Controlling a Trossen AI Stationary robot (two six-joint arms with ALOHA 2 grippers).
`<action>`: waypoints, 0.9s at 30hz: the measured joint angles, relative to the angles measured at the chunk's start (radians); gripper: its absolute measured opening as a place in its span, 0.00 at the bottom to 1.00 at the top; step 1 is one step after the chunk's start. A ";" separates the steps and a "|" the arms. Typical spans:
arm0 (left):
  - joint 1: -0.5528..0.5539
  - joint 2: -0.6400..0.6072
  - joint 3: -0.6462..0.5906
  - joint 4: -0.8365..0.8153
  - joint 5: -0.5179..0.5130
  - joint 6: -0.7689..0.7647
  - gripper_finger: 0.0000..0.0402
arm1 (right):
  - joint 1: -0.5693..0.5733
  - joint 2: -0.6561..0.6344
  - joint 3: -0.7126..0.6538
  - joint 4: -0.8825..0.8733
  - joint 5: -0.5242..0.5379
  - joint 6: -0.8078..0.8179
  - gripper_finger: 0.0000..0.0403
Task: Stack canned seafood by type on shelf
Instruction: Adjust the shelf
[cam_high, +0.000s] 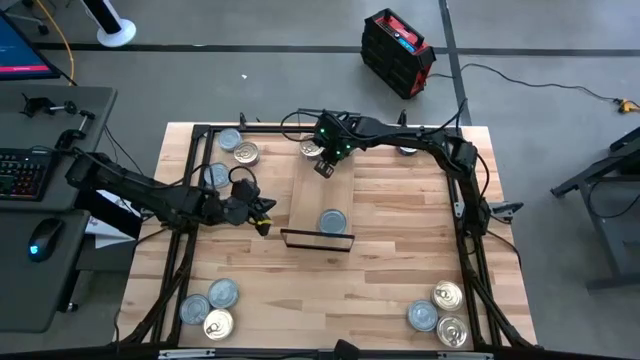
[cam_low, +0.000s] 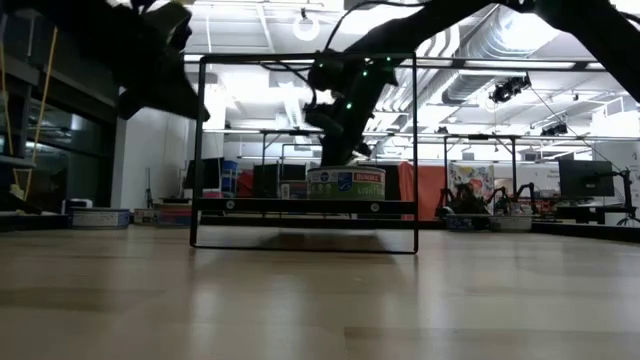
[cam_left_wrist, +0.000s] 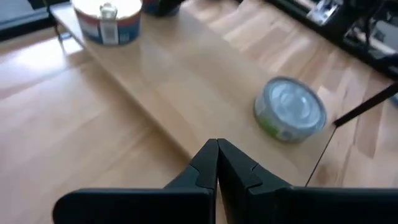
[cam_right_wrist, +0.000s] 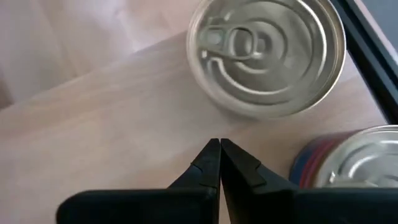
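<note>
I see the left gripper (cam_high: 262, 214), fingers pinched shut and empty, reaching in from frame left beside the shelf (cam_high: 312, 195) at centre. The right gripper (cam_high: 325, 166), also closed and empty, hovers over its upper end. One tin (cam_high: 333, 221) rests on the shelf's lower end.

3 tins (cam_high: 333, 221) on shelf (cam_high: 305, 200), other tins (cam_high: 210, 306) around on tabletop (cam_high: 380, 280)

shelf (cam_low: 300, 206): between black wire frames | tin (cam_low: 345, 183): on shelf | right pincer (cam_low: 335, 150): above tin, empty
</note>
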 joint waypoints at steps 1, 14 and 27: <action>-0.007 0.000 -0.011 -0.002 0.004 -0.008 0.00 | 0.000 -0.011 0.000 -0.022 -0.006 -0.008 0.00; -0.067 0.000 -0.304 0.396 0.118 -0.188 0.00 | 0.001 -0.148 0.000 -0.288 -0.074 -0.117 0.00; -0.059 0.212 -0.304 0.532 0.209 -0.093 0.00 | 0.083 -0.618 -0.636 -0.050 -0.059 0.162 0.00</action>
